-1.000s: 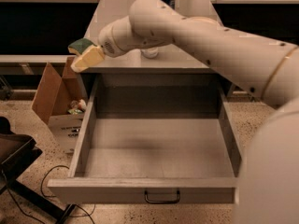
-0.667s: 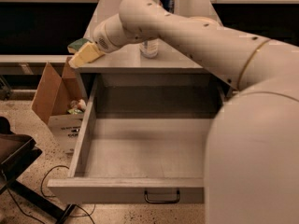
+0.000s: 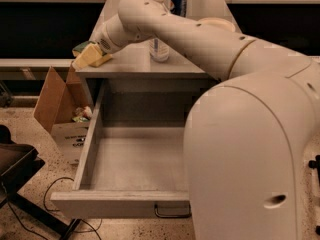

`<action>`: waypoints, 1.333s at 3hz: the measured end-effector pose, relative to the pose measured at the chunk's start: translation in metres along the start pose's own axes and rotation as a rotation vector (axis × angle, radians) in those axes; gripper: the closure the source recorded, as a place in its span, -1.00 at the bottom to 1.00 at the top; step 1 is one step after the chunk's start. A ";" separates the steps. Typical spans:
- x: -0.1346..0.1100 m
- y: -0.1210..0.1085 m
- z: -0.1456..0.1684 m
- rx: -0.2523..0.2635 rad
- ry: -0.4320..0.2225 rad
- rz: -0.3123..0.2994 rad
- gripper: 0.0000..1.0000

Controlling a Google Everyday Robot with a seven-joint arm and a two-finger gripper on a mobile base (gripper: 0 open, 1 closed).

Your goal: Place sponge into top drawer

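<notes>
The grey countertop carries a sponge by the gripper, a bottle and a can.

I see my gripper in the upper left of the frame, over the left front corner of the counter. The sponge is right at the gripper, at that same corner. A bottle stands on the counter to the right, and a can stands behind it. The top drawer sticks out below the counter, in the lower middle. A cardboard box sits on the floor left of the drawer. A chair is in the lower left. My arm fills the right side.
</notes>
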State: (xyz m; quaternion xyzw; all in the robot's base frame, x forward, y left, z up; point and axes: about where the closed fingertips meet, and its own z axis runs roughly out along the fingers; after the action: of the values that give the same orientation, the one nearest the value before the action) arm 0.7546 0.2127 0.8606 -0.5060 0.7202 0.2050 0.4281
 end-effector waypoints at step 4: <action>0.024 -0.018 0.018 -0.016 0.031 0.030 0.90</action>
State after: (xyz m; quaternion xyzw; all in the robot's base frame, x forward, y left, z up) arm 0.7752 0.2055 0.8334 -0.5015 0.7328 0.2090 0.4096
